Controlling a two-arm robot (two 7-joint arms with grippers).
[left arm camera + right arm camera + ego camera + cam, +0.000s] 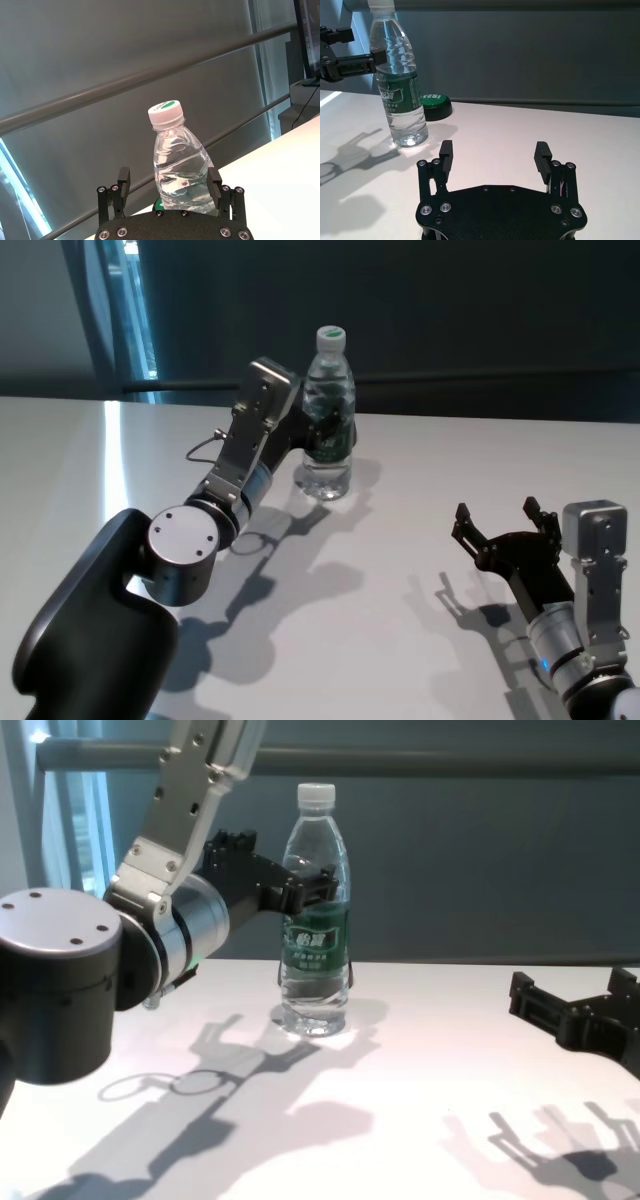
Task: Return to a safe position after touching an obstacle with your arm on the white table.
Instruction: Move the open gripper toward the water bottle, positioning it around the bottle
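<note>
Now the tall clear plastic water bottle with white cap and dark green label [329,415] stands upright toward the far side of the wide white table [430,500], with the left gripper [300,890] up against it, fingers spread to either side and not clamped; if that arm pulls back sideways, a finger would likely catch and topple the bottle; a straight retreat looks safer; the right gripper [497,524] hovers low, well apart, fingers spread on nothing
</note>
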